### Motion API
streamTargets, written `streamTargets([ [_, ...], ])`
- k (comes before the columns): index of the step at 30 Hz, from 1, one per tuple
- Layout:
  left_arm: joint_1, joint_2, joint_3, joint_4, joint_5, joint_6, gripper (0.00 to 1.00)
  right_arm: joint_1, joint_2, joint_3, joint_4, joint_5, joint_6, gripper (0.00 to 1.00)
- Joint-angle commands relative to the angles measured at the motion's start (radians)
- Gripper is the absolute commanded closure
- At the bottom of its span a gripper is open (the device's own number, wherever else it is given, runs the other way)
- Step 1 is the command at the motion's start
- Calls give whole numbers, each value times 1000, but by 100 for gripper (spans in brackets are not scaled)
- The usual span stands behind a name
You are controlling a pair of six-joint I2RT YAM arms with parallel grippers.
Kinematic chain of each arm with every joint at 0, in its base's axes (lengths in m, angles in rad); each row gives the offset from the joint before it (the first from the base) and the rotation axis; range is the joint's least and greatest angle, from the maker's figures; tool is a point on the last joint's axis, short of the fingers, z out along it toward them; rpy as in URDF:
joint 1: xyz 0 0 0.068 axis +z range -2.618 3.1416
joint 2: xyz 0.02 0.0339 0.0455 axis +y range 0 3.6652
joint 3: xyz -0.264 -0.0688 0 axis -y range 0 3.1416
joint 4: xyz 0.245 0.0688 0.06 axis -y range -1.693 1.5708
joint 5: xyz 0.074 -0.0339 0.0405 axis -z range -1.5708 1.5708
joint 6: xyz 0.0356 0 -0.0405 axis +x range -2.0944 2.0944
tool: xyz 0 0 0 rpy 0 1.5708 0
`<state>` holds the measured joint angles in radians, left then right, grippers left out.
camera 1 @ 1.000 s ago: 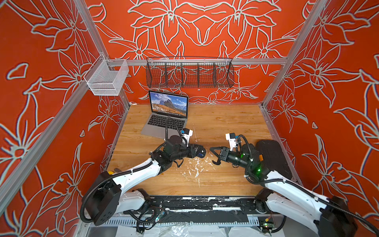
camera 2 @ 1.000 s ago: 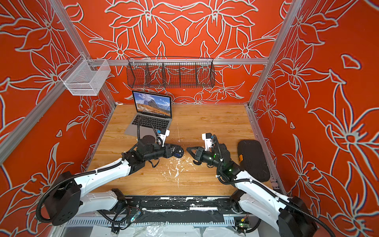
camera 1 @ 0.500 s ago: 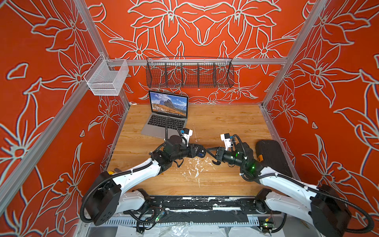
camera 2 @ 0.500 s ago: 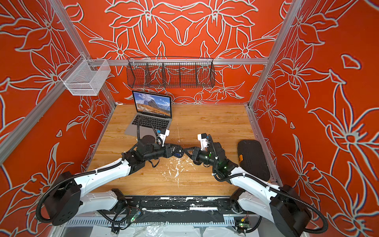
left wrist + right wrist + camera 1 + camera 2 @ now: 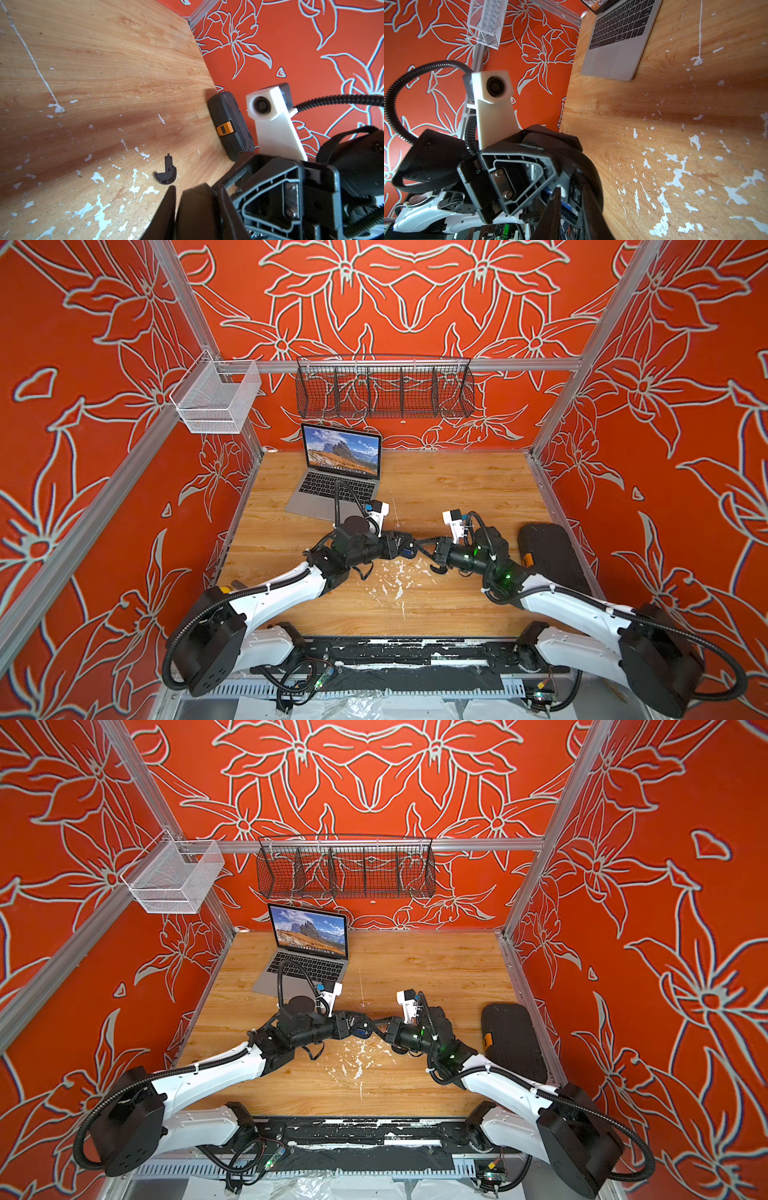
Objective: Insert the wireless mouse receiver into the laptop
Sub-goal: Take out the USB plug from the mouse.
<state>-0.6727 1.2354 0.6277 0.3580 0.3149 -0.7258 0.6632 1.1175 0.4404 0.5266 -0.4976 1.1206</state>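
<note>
L claw [image 5: 401,546] is pressed onto the mouse [image 5: 583,166], held in front of the laptop [image 5: 316,489] w/ its underside twd R claw [image 5: 428,553], prob. so R can dig in. R tips are at the opening; can't tell if spread or pinching. Receiver not visible, likely inside the mouse. Cover [image 5: 166,172] lies on the table [image 5: 457,489], front-right of laptop.
</note>
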Motion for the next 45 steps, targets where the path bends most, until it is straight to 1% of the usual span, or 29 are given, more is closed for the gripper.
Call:
streamTargets([
  [1,-25,-10,11,113,47,-50,100,16,31,25,117,-66,80,78],
  [6,-25,44,19,84,87,-98,100,16,104,43,345,-154,216,78],
  [9,-24,78,4,107,86,-123,100,16,146,44,485,-177,289,78],
  [11,-24,91,9,88,84,-118,100,16,159,45,527,-185,308,78],
  [17,-18,101,18,21,80,-95,100,14,147,35,573,-158,314,78],
  [34,-4,164,-33,16,70,-101,100,-8,185,38,751,-124,405,80],
  [45,16,170,-44,1,60,-101,100,-19,182,35,763,-114,413,80],
])
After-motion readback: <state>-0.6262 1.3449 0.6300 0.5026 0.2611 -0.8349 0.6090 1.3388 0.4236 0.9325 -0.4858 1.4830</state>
